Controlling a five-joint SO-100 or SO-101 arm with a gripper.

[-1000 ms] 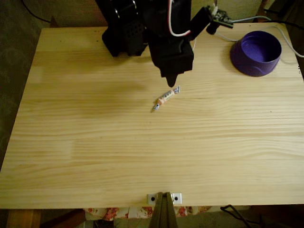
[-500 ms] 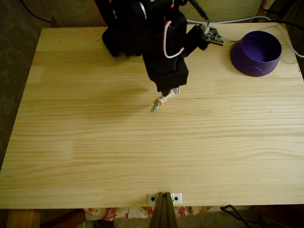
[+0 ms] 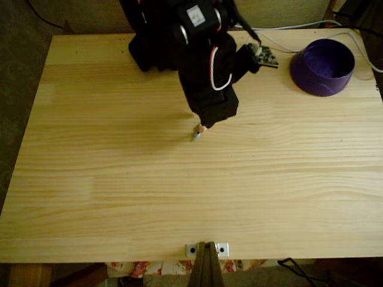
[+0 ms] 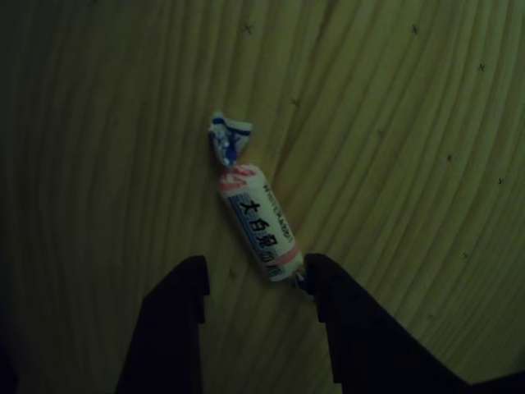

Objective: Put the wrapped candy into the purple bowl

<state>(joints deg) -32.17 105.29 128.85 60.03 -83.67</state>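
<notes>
The wrapped candy [image 4: 255, 217] lies flat on the wooden table, whitish with pink bands and a twisted blue-white end pointing away from the gripper. In the other view my gripper [image 4: 256, 276] is open, its two black fingers either side of the candy's near end; the right finger [image 4: 321, 283] is almost touching it. In the fixed view the gripper [image 3: 202, 126] is low over the table's middle and hides most of the candy [image 3: 196, 135]. The purple bowl [image 3: 323, 66] stands far to the right at the table's back edge.
The black arm's base [image 3: 155, 42] stands at the back centre. A small circuit board [image 3: 266, 55] with white cables is mounted on the arm. A metal bracket [image 3: 206, 248] sits on the front edge. Bare wood surrounds the candy.
The arm has come down and slightly leftward over the candy, which lay fully visible a second ago and now shows just one twisted end past the gripper.
</notes>
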